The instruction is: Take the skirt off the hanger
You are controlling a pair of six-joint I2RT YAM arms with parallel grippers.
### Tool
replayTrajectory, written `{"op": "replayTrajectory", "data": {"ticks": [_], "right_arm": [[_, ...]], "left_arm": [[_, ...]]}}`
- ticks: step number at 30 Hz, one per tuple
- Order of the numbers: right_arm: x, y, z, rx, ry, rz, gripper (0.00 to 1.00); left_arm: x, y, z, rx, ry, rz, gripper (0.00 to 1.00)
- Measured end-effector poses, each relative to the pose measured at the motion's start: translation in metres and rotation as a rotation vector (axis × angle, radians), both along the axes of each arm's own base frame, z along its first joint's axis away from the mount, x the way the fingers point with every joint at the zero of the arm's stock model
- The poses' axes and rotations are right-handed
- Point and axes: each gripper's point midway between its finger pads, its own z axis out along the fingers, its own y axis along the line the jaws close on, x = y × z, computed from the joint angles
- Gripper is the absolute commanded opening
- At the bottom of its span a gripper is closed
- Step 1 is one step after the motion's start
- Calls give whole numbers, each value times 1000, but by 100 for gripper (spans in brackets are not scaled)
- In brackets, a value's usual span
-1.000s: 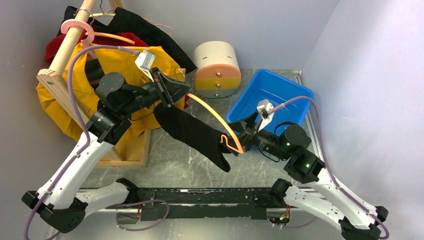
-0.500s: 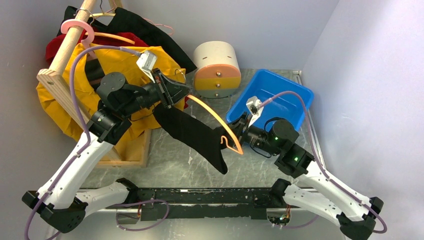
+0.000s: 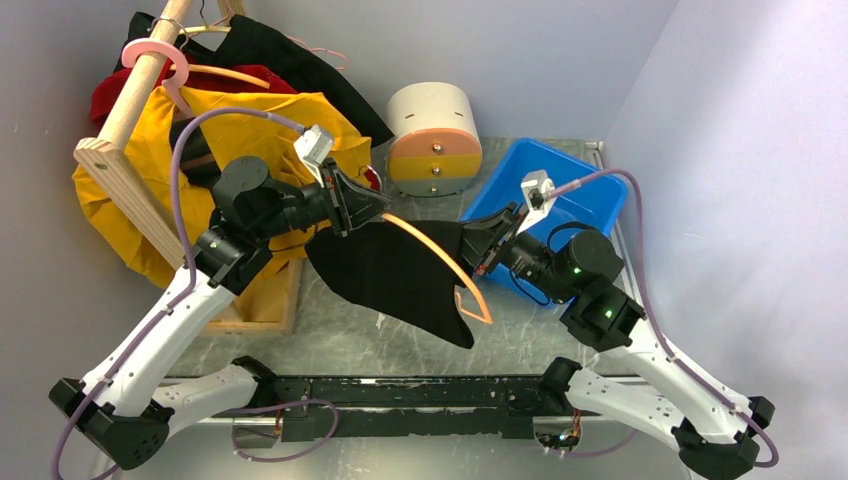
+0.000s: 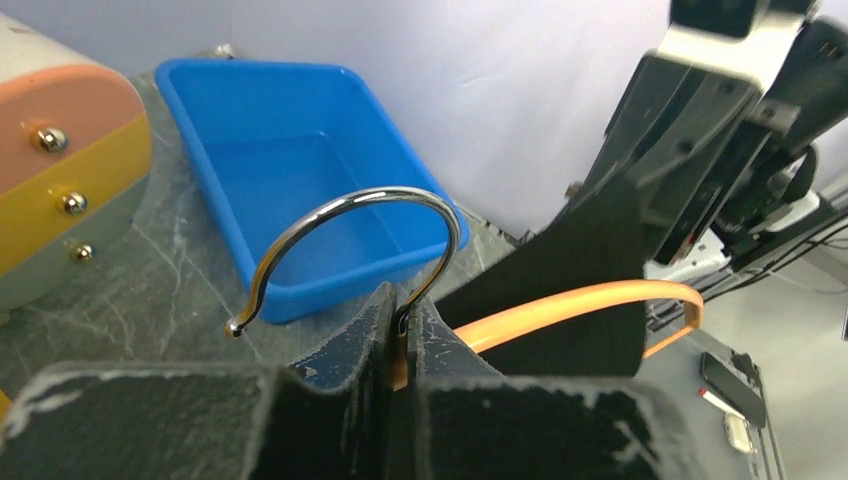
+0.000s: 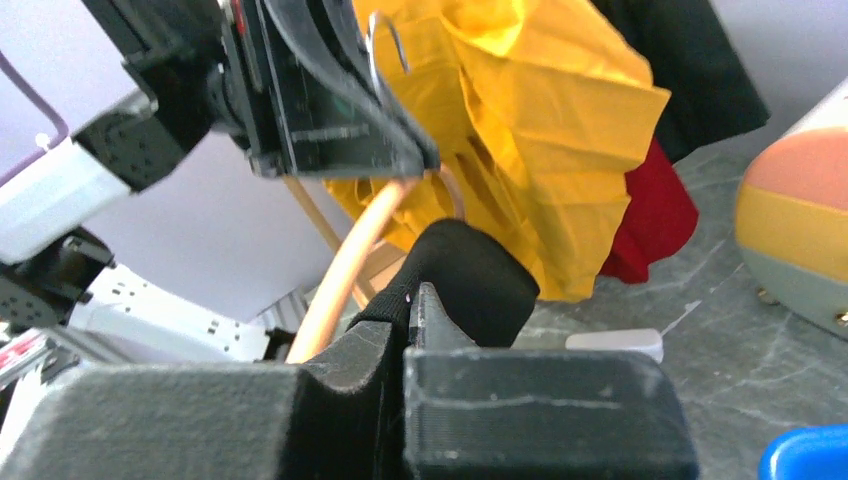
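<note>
Our left gripper is clamped on the neck of the curved orange plastic hanger, just below its silver wire hook. Our right gripper is pinched together on an edge of the black fabric skirt. The skirt hangs stretched between our two grippers above the grey marbled table, near the blue plastic bin, with the hanger's arm lying across it.

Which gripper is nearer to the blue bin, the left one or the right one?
Right. The right gripper, pinching the black skirt, is at the left edge of the blue bin. The left gripper, clamping the orange hanger, is farther left, across the skirt.
</note>
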Motion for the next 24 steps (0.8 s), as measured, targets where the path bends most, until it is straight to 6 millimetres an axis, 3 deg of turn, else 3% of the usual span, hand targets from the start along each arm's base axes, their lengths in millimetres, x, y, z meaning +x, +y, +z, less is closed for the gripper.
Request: {"op": "replayTrajectory", "data": {"ticks": [7,19,24], "right_arm": [[20,-8,34,10,-43,-115,0],[60,-30,94,-43,-137,-363,0],[69,-46,133,-55,-207,-464,0]], "left_arm": [[-5,-5,-24,35,27,-43,7],[-12,-5,-18,32,-6,-47,7],[-11,0,-14,35,-38,-15,7]]}}
